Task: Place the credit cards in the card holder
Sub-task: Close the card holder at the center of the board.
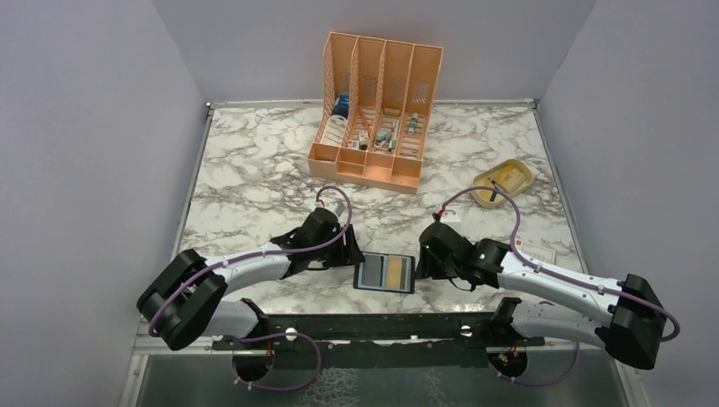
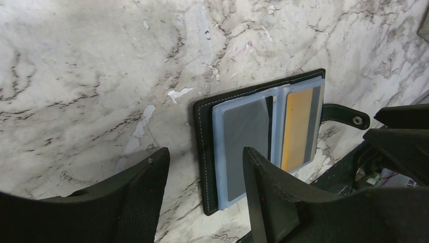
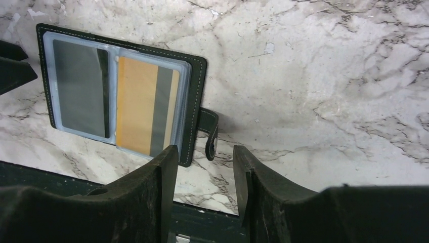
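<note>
Left end effector [image 2: 203, 154] and right end effector [image 3: 205, 150] gape empty beside card holder [image 1: 385, 274].

Top external: set above and behind the arms [image 1: 246, 267], looks steeply down from far off over the whole table [image 1: 254, 161]. Left wrist: low and close, angled down onto the marble. Right wrist: just as close, from the opposite side. Shared by all three: the open card holder [image 1: 385, 274] [image 2: 202, 152] [image 3: 195, 96].

At ten o'clock the card holder [image 3: 196, 86] lies open on the surface [image 3: 329, 76], a grey card [image 3: 78, 86] and an orange card [image 3: 136, 106] inside; jaws apart.
</note>
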Motion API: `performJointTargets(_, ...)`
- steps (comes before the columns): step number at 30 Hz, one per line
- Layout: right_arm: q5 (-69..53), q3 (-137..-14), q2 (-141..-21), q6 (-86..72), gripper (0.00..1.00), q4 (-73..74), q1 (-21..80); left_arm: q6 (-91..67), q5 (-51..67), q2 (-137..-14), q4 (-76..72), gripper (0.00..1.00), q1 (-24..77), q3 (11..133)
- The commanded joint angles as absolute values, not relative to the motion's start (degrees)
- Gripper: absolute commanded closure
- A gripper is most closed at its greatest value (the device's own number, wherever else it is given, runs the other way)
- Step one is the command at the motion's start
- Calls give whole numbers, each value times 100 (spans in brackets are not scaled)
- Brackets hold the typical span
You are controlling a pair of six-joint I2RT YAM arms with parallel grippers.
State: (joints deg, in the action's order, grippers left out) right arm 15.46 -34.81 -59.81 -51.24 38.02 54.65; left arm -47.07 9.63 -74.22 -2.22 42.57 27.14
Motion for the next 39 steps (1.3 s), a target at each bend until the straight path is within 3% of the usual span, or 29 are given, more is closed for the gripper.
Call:
performJointTargets(1,1876,-3653,-5949,-5297,54,4133,5474,-4909,1390,-7552,-729,42,4237,2574)
performJointTargets(10,1733,-3253,-6097,-5277,56,3534,5476,-5289,1820,-7794,-1250,42,4235,2419)
performJointTargets(27,1739,-2624,-6565,-5310,89,2379,5475,-5939,2321,-7890,-2110,44,4236,2266)
performJointTargets(39,1486,-2439,-6691,-5321,94,1788,5471,-6472,2521,-7613,-2575,45,4354,2369)
